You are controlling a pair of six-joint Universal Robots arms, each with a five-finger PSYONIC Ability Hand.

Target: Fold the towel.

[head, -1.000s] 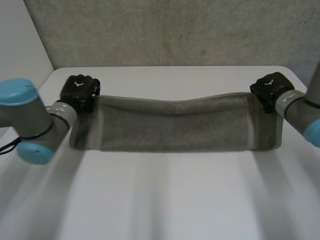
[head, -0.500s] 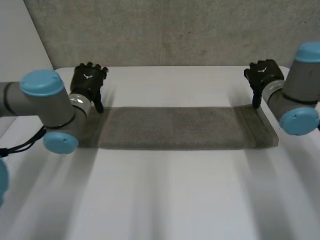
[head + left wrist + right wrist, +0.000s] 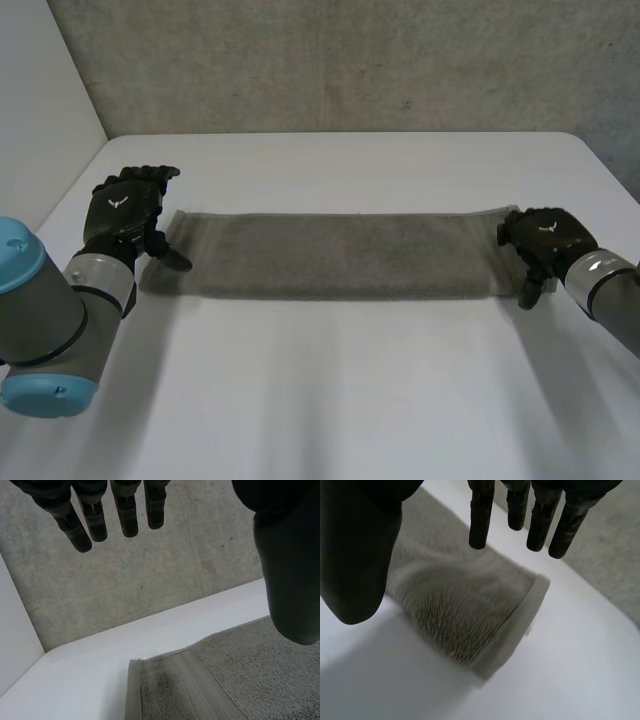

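A grey towel (image 3: 340, 254) lies flat on the white table (image 3: 340, 400) as a long narrow band folded lengthwise. My left hand (image 3: 125, 212) hovers just off the towel's left end, open, with straight fingers (image 3: 127, 515) and nothing between them and the thumb (image 3: 290, 580). The towel's left end (image 3: 200, 680) lies below that palm. My right hand (image 3: 545, 240) is at the towel's right end, open too, its fingers (image 3: 540, 515) spread above the folded end (image 3: 470, 620) without holding it.
A grey concrete wall (image 3: 340, 60) stands behind the table's far edge. A white panel (image 3: 40, 110) rises at the left. The table's near half is bare white surface.
Both hands let go of the towel's far corners, opened and drew back toward the near side. The towel dropped flat into its folded band.
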